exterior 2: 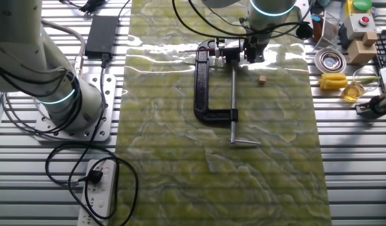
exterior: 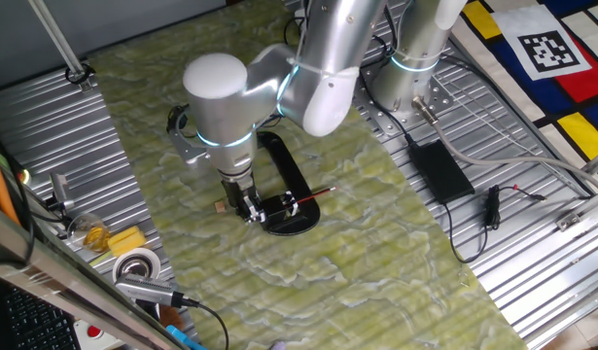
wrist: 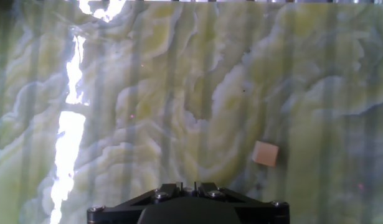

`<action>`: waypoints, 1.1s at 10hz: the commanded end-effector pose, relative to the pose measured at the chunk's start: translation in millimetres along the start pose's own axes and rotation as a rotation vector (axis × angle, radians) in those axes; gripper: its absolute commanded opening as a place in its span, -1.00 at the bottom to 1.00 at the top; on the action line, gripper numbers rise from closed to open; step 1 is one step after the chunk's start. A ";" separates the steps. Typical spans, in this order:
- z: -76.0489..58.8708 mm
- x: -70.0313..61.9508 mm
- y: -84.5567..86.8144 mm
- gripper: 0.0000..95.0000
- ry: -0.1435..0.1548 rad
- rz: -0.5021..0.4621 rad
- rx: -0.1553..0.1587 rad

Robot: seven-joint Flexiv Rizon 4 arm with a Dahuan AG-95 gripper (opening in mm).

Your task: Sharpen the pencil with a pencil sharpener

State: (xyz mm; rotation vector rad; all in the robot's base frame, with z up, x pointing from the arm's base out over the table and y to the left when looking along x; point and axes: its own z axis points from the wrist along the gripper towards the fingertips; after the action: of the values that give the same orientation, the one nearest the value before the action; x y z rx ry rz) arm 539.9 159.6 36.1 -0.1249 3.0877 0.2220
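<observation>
The pencil sharpener [exterior: 281, 204] is a small black block with white bits on the black C-clamp [exterior: 297, 226]. The thin red pencil [exterior: 313, 197] sticks out of its right side, slanting up and to the right. My gripper [exterior: 250, 210] hangs just left of the sharpener, fingers down and close together, with nothing seen between them. In the other fixed view the gripper [exterior 2: 248, 51] is beside the sharpener [exterior 2: 228, 48]; I cannot make out the pencil there. The hand view shows only the gripper's base [wrist: 188, 189] and the small tan cube over green mat; pencil and sharpener are out of that view.
A large black C-clamp [exterior 2: 204, 81] with a silver screw [exterior 2: 234, 94] lies on the green mat. A small tan cube [wrist: 266, 153] sits near the gripper, also in one fixed view [exterior: 220, 206]. A tape roll [exterior: 136, 264] and a black power brick [exterior: 439, 167] lie off the mat.
</observation>
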 end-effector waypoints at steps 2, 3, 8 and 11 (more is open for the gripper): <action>-5.8 1.6 -5.1 -1.00 0.010 -0.013 -0.013; -9.8 1.3 -5.2 -1.00 0.014 -0.009 -0.018; -21.9 2.3 -8.6 -1.00 0.032 -0.033 0.007; -34.8 1.9 -7.3 -1.00 0.050 -0.036 0.015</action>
State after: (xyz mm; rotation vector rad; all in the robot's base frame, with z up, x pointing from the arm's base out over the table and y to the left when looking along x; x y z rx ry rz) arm 537.2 146.2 72.5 -0.1928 3.1365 0.1863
